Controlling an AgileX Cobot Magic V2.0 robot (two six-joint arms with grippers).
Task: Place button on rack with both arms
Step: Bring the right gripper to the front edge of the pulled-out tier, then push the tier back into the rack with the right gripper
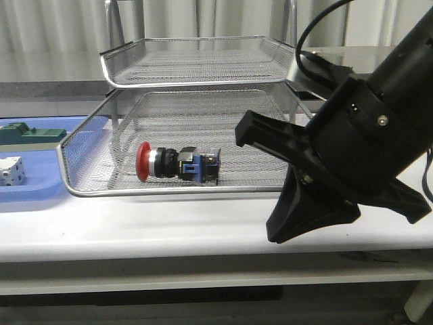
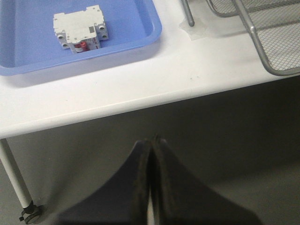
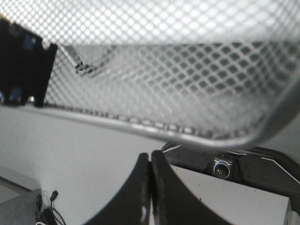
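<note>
The button (image 1: 177, 164), with its red head, silver collar and black and blue body, lies on its side in the pulled-out lower tier (image 1: 169, 191) of the silver wire-mesh rack (image 1: 203, 80). My right gripper (image 1: 276, 233) is shut and empty. It hangs in front of the tier's right front corner, apart from the button. In the right wrist view the shut fingertips (image 3: 151, 155) sit just below the tier's front rim (image 3: 140, 124), and the button's dark body (image 3: 23, 61) shows on the mesh. My left gripper (image 2: 151, 139) is shut and empty, out past the table's front edge. It is out of the front view.
A flat blue tray (image 1: 27, 193) lies left of the rack and holds a white block (image 1: 10, 169) and a green block (image 1: 30, 133). The left wrist view shows the tray (image 2: 117, 44), the white block (image 2: 78, 30) and a corner of the rack (image 2: 274, 70). The upper tier (image 1: 203, 80) overhangs the back of the lower one.
</note>
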